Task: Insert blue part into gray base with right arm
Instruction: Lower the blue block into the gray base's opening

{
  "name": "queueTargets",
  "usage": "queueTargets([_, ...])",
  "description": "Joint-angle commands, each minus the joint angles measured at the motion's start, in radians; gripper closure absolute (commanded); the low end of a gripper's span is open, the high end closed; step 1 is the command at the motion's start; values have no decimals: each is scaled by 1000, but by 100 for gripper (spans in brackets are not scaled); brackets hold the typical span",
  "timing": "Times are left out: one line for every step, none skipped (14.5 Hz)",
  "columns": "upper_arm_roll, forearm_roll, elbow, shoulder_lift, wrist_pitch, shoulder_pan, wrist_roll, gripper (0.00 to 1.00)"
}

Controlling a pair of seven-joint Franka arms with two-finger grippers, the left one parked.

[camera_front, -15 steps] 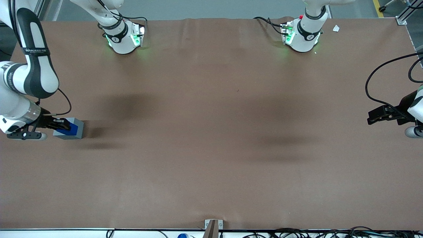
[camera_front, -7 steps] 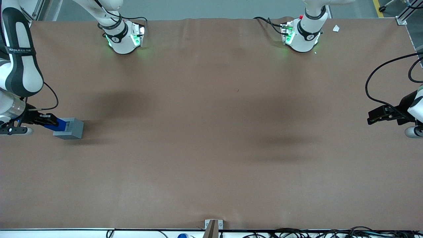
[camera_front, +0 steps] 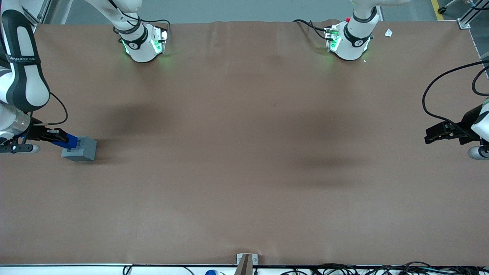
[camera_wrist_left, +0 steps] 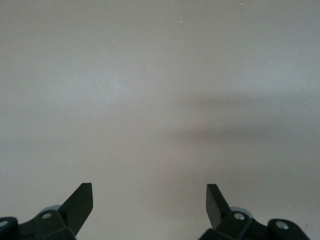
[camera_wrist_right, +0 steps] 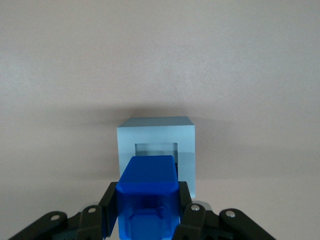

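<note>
Blue part, pinched in the tool, hangs above gray base (socket unfilled)

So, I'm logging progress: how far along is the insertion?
Done: the claw is shut on the blue part. In hand: the part hangs over the gray base, at its socket. Left: seating it in the socket and letting go.

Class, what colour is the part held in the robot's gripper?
Bright blue. The blue part, clamped in the gripper above the gray base, shows best in the right wrist view.
</note>
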Motion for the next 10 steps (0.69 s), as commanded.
queueTargets([14,22,-21,-14,14,-20,-17,83])
queueTargets([14,22,-21,-11,20,-23,-17,83])
queueTargets([14,22,-21,-10,31,-27,-17,83])
queueTargets([14,22,-19,-7,38,-29,-17,83])
queueTargets([14,22,-21,-7,46,-29,-17,83])
queueTargets([14,24,-21,-7,48,-37,-17,84])
queueTargets([14,30,-21,-7,48,-37,-17,84])
queueTargets([14,45,-21,-7,48,-37,-17,84])
queueTargets([14,51,-24,-7,48,-37,-17,84])
queueTargets([14,51,-28,-7,48,-37,-17,84])
